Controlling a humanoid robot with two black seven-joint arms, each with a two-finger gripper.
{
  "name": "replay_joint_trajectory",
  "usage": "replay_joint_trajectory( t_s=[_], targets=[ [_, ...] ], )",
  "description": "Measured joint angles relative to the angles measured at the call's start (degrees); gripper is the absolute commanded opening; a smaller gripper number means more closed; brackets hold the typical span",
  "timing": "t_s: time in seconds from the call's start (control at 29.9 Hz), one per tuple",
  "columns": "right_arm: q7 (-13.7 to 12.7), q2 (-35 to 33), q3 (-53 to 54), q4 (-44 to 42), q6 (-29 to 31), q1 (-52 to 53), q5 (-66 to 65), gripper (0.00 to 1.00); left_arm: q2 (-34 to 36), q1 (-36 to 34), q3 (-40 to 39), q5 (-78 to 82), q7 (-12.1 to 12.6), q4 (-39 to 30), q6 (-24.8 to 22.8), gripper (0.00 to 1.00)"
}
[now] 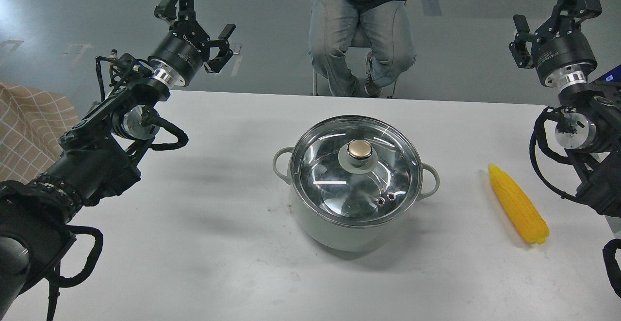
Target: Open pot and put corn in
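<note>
The pale grey-green pot [339, 226] stands in the middle of the white table, with its glass lid [356, 170] and brass-coloured knob [359, 149] on top. The yellow corn [517, 203] lies on the table to the pot's right, tapered end pointing away. My left gripper [204, 18] is raised at the far left, above the table's back edge, open and empty. My right gripper [546, 10] is raised at the far right, open and empty.
A person in jeans [361, 35] sits on a chair just behind the table's far edge. A checked tan cloth [29, 127] lies beside the table at the left. The table [218, 190] shows bare surface to the pot's left and front.
</note>
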Motion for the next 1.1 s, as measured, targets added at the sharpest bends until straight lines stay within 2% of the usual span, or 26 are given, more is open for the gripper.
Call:
replay_joint_trajectory(
  t_s=[0.47, 1.1],
  targets=[
    [0.0, 1.6, -0.1, -1.7, 2.7, -2.4, 0.1, 1.00, -2.6, 1.8, 3.2, 1.6, -0.3, 0.0, 4.0, 0.98],
    [0.0, 3.0, 0.6, -0.5, 2.0, -2.3, 0.8, 1.00, -1.9, 2.2, 2.4, 1.4, -0.4, -2.3, 4.1, 0.98]
  ],
)
